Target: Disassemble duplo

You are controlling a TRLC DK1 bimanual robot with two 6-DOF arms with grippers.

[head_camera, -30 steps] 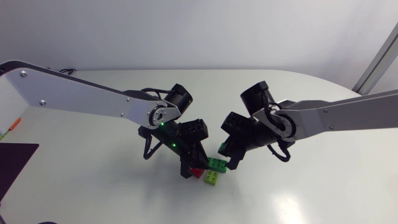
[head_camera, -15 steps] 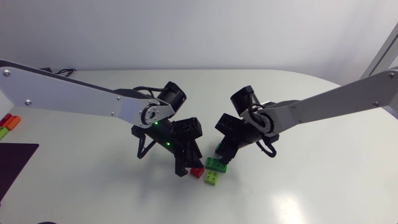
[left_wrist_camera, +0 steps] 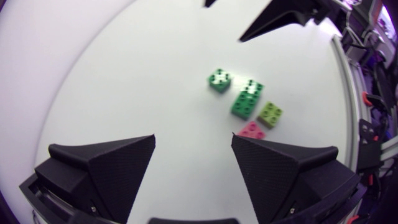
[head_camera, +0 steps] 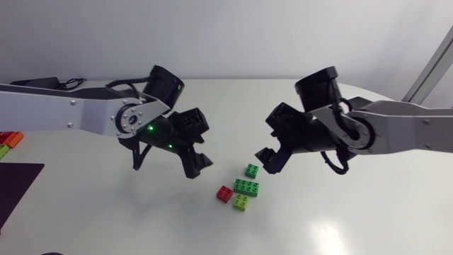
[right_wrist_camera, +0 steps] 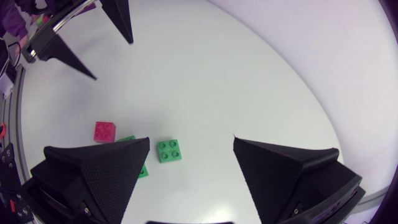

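Four Duplo bricks lie loose on the white table between my arms: a small green brick (head_camera: 251, 170), a longer green brick (head_camera: 246, 187), a lime brick (head_camera: 241, 202) and a red brick (head_camera: 225, 193). The longer green and the lime brick lie close together. My left gripper (head_camera: 198, 166) hangs open and empty above the table, left of the bricks. My right gripper (head_camera: 269, 161) hangs open and empty just right of the small green brick. In the left wrist view the bricks (left_wrist_camera: 247, 99) lie ahead of the open gripper (left_wrist_camera: 193, 140). The right wrist view shows the red brick (right_wrist_camera: 104, 131) and the small green brick (right_wrist_camera: 169, 150).
A dark purple mat (head_camera: 14, 185) lies at the table's left edge, with a few red, orange and green bricks (head_camera: 8, 139) behind it. A cable (head_camera: 60, 82) runs along the far left rim.
Both grippers were shut low over the bricks; they have opened, risen and drawn apart, left arm leftward, right arm rightward. The bricks now lie separate on the table.
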